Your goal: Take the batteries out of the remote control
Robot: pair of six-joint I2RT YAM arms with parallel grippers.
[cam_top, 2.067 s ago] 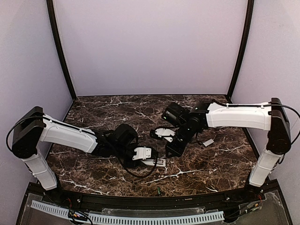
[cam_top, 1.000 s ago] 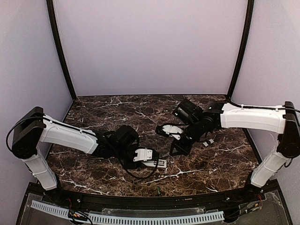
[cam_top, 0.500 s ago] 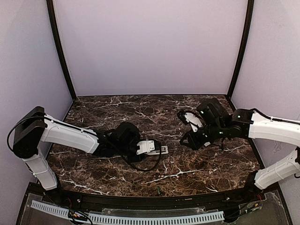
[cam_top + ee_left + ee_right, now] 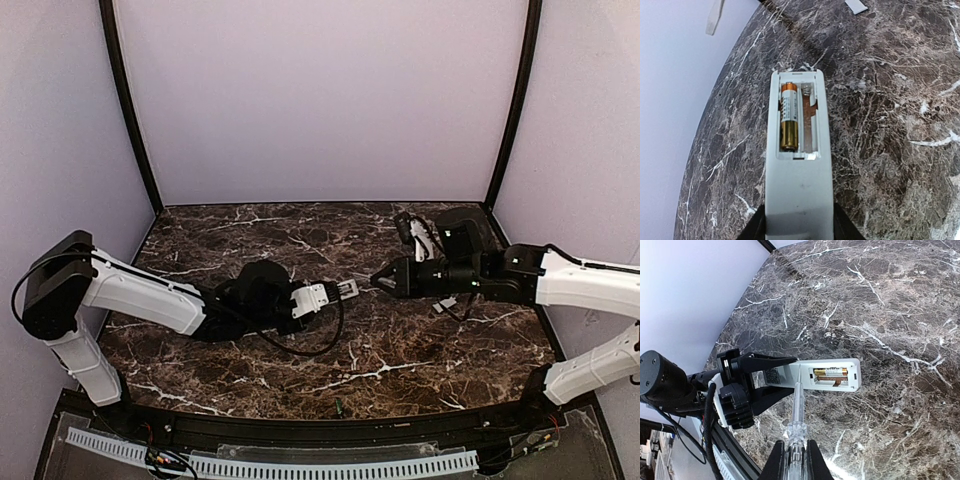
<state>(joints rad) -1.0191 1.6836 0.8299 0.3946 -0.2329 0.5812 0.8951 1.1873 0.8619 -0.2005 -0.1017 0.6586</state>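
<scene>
My left gripper [image 4: 312, 299] is shut on the white remote control [image 4: 338, 291] and holds it by one end, open back upward. In the left wrist view the gripper [image 4: 797, 231] clamps the remote [image 4: 798, 195]. The open compartment holds one gold battery [image 4: 788, 119], and the slot beside it is empty. My right gripper [image 4: 392, 281] is shut on a thin clear stick tool [image 4: 797, 407] that points at the remote [image 4: 790, 375]. The tool's tip is off the remote, beyond its battery [image 4: 830, 372] end. It does not touch. The right gripper [image 4: 795, 462] stays close on the remote's right.
A small flat white cover piece [image 4: 445, 303] lies on the dark marble table [image 4: 420, 350] right of the right gripper. It also shows in the left wrist view [image 4: 856, 6]. Purple walls close the back and both sides.
The left gripper carried the remote up and back toward the table's middle, pointing it right. The right arm rose, then turned so that its tool faces the remote.
</scene>
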